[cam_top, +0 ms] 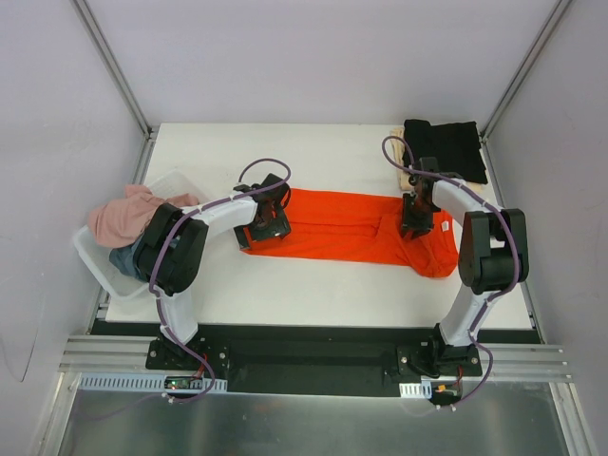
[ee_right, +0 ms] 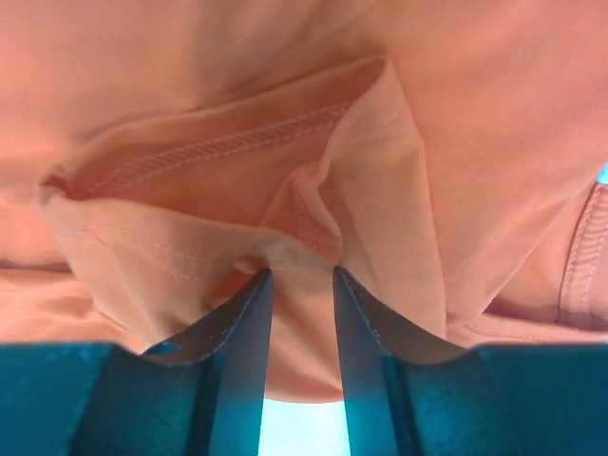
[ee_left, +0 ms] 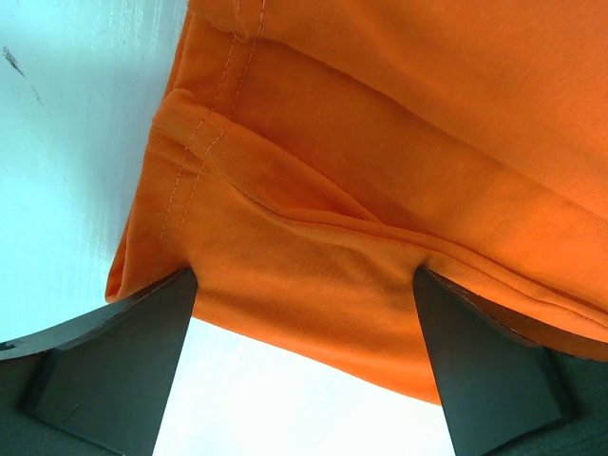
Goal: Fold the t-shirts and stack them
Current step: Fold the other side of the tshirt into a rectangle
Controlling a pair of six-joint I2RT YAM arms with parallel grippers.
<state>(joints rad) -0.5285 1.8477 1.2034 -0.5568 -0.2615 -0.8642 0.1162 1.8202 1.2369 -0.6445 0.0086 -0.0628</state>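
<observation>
In the middle of the desk [cam_top: 313, 152] lies the orange t-shirt [cam_top: 342, 228], spread out from left to right. The left end effector [cam_top: 268, 225] sits at its left end. Its fingers [ee_left: 123, 351] are wide apart, with the hem between them. The right end effector [cam_top: 415, 217] is on the right part of the shirt, narrow, about to pinch a fold of orange cloth. A folded black t-shirt [cam_top: 446, 147] lies at the far right corner. A pink t-shirt [cam_top: 123, 217] is heaped in the white tub [cam_top: 95, 264] at the left edge.
</observation>
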